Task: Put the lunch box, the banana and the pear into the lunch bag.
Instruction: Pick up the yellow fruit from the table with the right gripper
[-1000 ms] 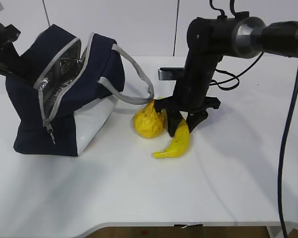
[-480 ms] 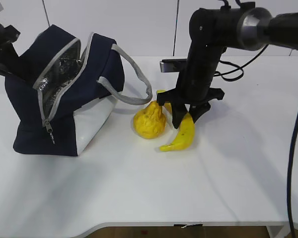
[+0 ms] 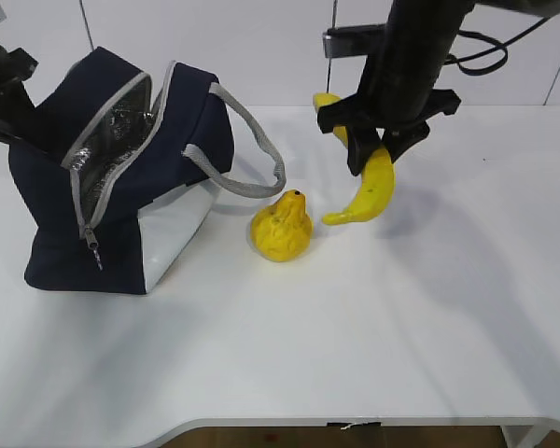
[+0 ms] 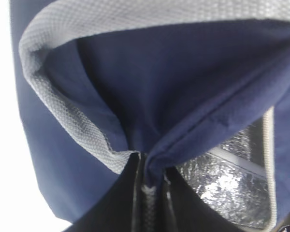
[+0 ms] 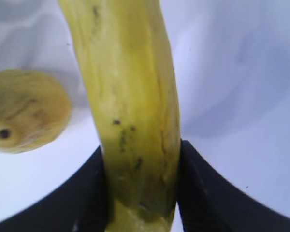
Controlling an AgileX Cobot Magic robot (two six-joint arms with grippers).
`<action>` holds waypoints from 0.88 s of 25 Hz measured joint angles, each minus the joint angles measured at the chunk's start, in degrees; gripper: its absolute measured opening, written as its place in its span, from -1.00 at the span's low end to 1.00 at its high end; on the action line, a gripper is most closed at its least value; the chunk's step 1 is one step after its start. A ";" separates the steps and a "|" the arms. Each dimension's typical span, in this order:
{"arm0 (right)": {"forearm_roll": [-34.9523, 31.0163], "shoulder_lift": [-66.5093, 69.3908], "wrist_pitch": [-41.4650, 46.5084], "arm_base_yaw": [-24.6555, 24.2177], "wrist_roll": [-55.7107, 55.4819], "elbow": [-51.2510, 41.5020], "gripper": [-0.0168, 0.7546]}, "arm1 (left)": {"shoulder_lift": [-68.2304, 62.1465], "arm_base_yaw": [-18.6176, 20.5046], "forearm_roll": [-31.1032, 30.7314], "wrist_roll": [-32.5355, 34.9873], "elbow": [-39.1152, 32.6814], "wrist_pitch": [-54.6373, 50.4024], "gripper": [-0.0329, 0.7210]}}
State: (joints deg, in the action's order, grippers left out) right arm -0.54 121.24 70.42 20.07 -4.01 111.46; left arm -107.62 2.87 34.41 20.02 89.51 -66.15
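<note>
The banana (image 3: 371, 187) has just left the table: a second ago it lay flat beside the pear with the right tool (image 3: 385, 152) closing around it, and now it hangs in the air, clamped around its middle between the two black fingers (image 5: 193, 193), its lower tip pointing down and left. The right wrist view shows the fingers pressed against both flanks of the fruit with white table far below. By my reading, the pick-up has succeeded and the carry toward the bag is the step in hand.

The pear (image 3: 282, 227) has stayed where it was, upright on the table (image 3: 429, 317) near its middle, now well clear of the lifted banana and just beside the drooping grey handle (image 3: 247, 140) of the lunch bag (image 3: 117, 177). The bag sits toward the left edge of the table, tipped so its unzipped mouth and silver lining (image 3: 112, 140) face up and rightward. The left tool, seen in the high view and from its own wrist camera, is pinched together on a fold of navy fabric (image 4: 145, 159) at the bag's rim, holding the opening up.

Count: one banana, one pear, one lunch bag, two tools. No lunch box shows anywhere; whether it already sits inside the bag I cannot tell.
</note>
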 joint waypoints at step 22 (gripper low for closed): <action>-67.29 6.05 -4.88 0.97 18.25 5.82 -0.15 | 0.00 0.00 8.46 4.17 0.00 -1.30 -0.86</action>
State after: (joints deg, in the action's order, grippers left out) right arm -67.84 127.29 65.54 21.04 14.24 117.28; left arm -107.62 2.87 42.87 24.20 89.51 -67.45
